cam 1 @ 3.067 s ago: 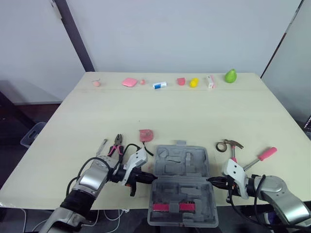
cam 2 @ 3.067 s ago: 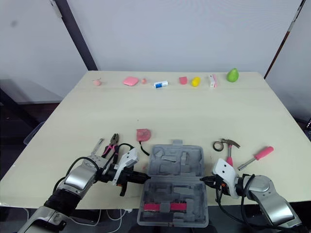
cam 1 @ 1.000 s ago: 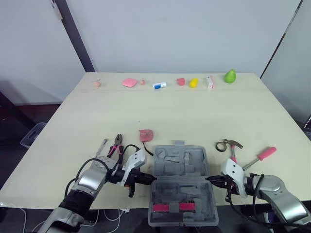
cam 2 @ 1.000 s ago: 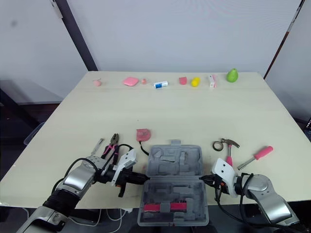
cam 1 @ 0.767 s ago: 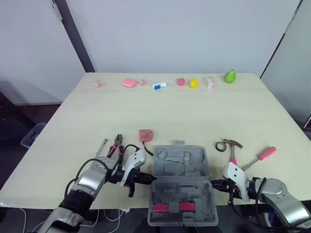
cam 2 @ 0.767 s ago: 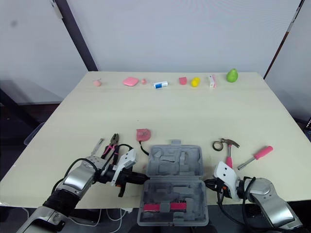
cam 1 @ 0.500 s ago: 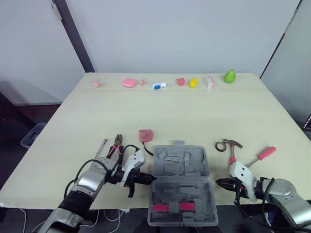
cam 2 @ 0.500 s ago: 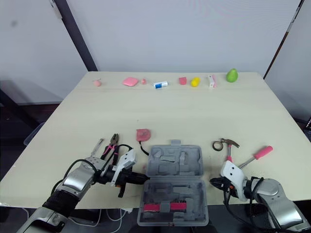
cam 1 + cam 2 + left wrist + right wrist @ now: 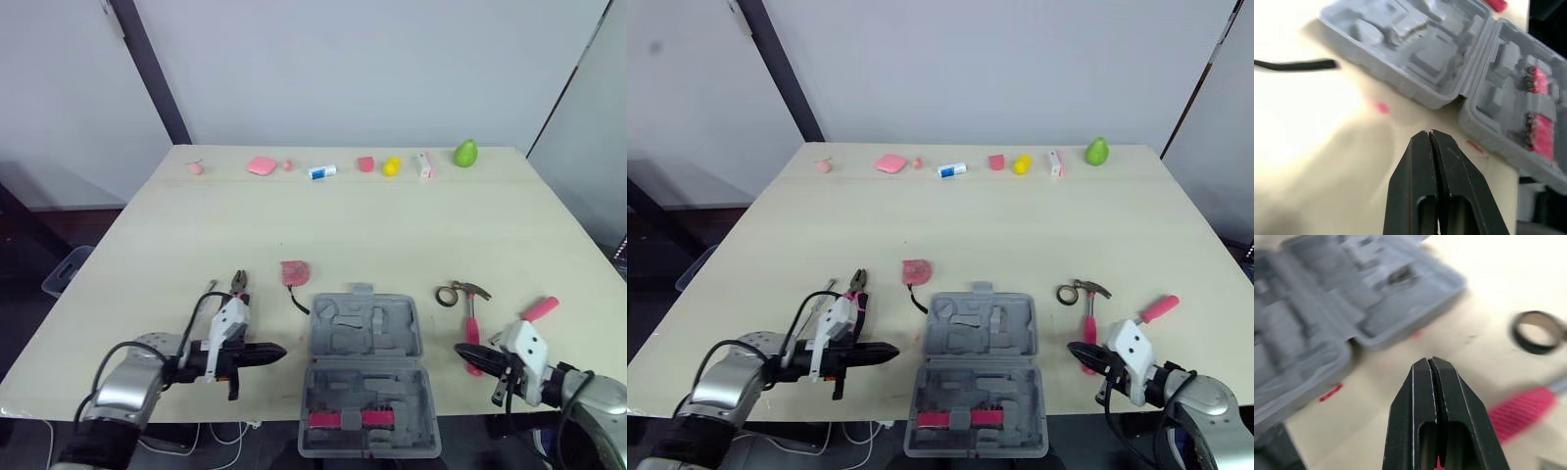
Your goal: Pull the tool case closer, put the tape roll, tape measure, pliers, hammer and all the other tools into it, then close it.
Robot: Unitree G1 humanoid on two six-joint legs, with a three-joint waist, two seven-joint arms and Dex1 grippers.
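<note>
The grey tool case (image 9: 364, 333) lies open at the table's front edge, its near half with red inserts (image 9: 343, 418) overhanging the edge. My left gripper (image 9: 279, 350) is shut and empty, a short way left of the case (image 9: 1449, 63). Right of the case my right gripper (image 9: 458, 347) is shut and empty, beside the hammer's pink handle (image 9: 472, 354). The tape roll (image 9: 449, 294) touches the hammer head (image 9: 477, 289). A pink tape measure (image 9: 294, 271) lies behind the case. Pliers (image 9: 236, 288) rest behind my left gripper, and a pink-handled screwdriver (image 9: 537, 310) lies at the right.
A small metal tool (image 9: 209, 287) lies left of the pliers. Along the far edge sits a row of small items, among them a pink pad (image 9: 261, 165), a yellow piece (image 9: 391, 165) and a green fruit (image 9: 464, 153).
Both grippers have drawn back from the case's sides, the left one leftward and the right one rightward toward the hammer. The case has stayed at the front edge.
</note>
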